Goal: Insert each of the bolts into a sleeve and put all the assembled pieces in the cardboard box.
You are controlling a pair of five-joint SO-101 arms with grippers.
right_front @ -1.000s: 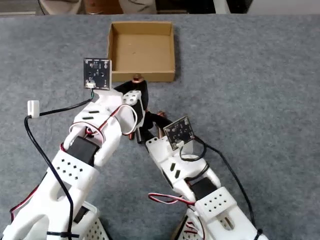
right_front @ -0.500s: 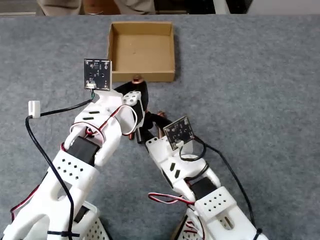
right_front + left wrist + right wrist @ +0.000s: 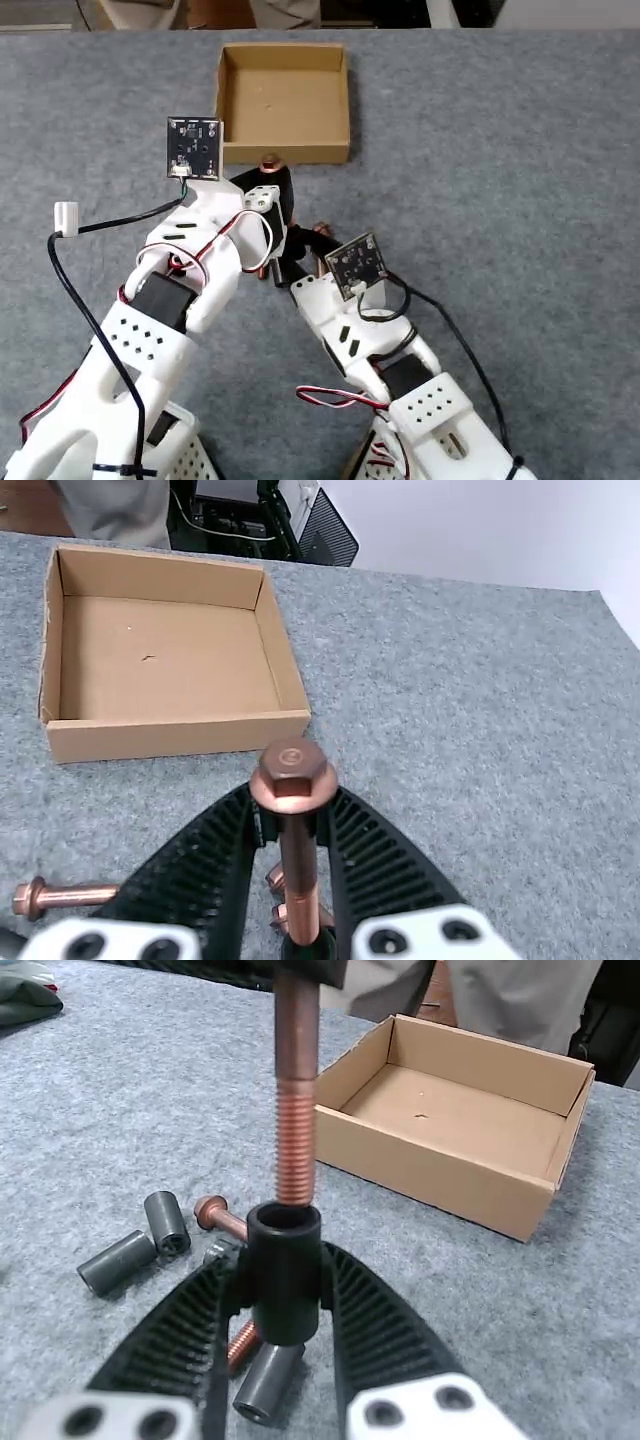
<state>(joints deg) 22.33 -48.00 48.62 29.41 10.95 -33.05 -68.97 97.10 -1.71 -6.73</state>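
Slight creep of left arm toward 7 o'clock; left claw [image 3: 290, 815] clenched on copper hex-head bolt [image 3: 291, 777], tip at mouth of black cylindrical sleeve [image 3: 284, 1280] grasped by right claw [image 3: 285, 1260]. Insertion starting; brown cardboard box [image 3: 284, 152] waits at 12 o'clock.

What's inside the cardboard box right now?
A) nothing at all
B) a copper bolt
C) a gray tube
A: the floor of the box is bare, and the bolt is held upright over the tube outside it.
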